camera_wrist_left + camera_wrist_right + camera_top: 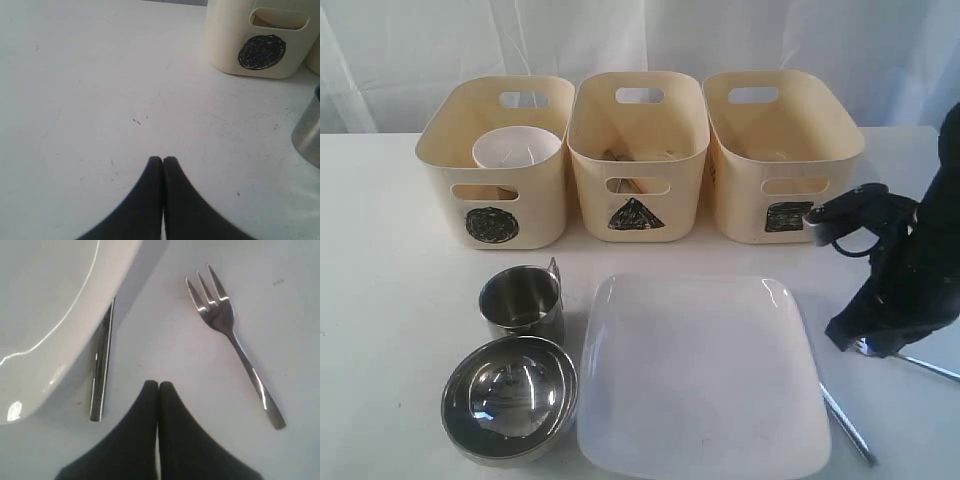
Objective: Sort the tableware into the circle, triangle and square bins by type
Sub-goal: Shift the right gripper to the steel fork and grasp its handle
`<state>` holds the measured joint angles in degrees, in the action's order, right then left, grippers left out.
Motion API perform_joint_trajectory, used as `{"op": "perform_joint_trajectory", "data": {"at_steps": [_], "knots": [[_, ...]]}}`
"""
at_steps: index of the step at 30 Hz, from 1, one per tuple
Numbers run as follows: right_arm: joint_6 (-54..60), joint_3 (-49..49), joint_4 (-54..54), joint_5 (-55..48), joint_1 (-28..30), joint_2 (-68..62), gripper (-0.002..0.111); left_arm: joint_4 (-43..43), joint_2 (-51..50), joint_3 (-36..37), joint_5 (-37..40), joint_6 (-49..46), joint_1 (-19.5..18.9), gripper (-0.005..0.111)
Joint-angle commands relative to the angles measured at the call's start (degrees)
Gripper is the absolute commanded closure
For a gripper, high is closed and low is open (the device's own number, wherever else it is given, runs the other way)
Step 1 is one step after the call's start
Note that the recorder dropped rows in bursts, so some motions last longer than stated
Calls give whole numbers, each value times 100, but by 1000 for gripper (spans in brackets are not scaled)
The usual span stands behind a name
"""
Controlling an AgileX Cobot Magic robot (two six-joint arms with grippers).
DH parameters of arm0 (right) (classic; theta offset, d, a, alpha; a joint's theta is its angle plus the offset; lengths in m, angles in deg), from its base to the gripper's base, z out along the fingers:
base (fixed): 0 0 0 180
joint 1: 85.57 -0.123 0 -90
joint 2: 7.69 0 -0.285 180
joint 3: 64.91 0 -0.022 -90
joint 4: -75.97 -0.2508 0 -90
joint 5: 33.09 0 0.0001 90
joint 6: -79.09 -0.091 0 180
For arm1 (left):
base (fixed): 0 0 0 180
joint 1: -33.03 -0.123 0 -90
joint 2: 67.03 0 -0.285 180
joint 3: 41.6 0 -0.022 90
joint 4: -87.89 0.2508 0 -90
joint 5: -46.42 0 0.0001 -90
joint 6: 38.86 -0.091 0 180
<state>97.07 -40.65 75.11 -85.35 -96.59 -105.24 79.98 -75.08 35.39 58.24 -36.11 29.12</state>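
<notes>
The circle bin (pixel 495 160), triangle bin (pixel 638 155) and square bin (pixel 782 150) stand in a row at the back. A small white bowl (pixel 516 148) sits in the circle bin. Brown sticks, probably chopsticks (pixel 620 156), lie in the triangle bin. In front are a steel mug (pixel 523 300), a steel bowl (pixel 510 397) and a large white square plate (pixel 700 375). My right gripper (pixel 158 385) is shut and empty, low over the table between a steel fork (pixel 235 340) and a steel handle (pixel 101 370) partly under the plate's rim (pixel 50 315). My left gripper (pixel 163 159) is shut on nothing over bare table.
The right arm (pixel 900 280) hangs over the table's right side, beside the plate and just in front of the square bin. In the left wrist view the circle bin (pixel 260 40) and the mug's side (pixel 309 135) lie ahead of the left gripper.
</notes>
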Motion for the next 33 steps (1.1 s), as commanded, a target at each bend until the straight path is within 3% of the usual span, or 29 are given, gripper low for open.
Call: {"op": "perform_joint_trajectory", "data": {"at_steps": [1, 3, 7, 10, 15, 21, 26, 33], "knots": [[58, 110, 26, 74, 28, -219, 104, -19, 27, 23, -21, -5, 5, 107], [140, 110, 273, 120, 28, -323, 96, -19, 27, 23, -21, -5, 5, 107], [129, 110, 757, 163, 33, -553, 68, -19, 27, 23, -21, -5, 5, 107], [61, 110, 1269, 248, 33, -690, 58, -19, 27, 23, -21, -5, 5, 107], [-295, 110, 1753, 539, 206, -811, 59, -19, 27, 23, -21, -5, 5, 107], [-282, 99, 1736, 726, 549, -1076, 60, -19, 27, 23, -21, -5, 5, 107], [-270, 99, 1691, 893, 648, -1341, 69, -19, 27, 23, -21, -5, 5, 107], [-81, -56, 1281, 660, 775, -1933, 70, -19, 27, 23, -21, -5, 5, 107]]}}
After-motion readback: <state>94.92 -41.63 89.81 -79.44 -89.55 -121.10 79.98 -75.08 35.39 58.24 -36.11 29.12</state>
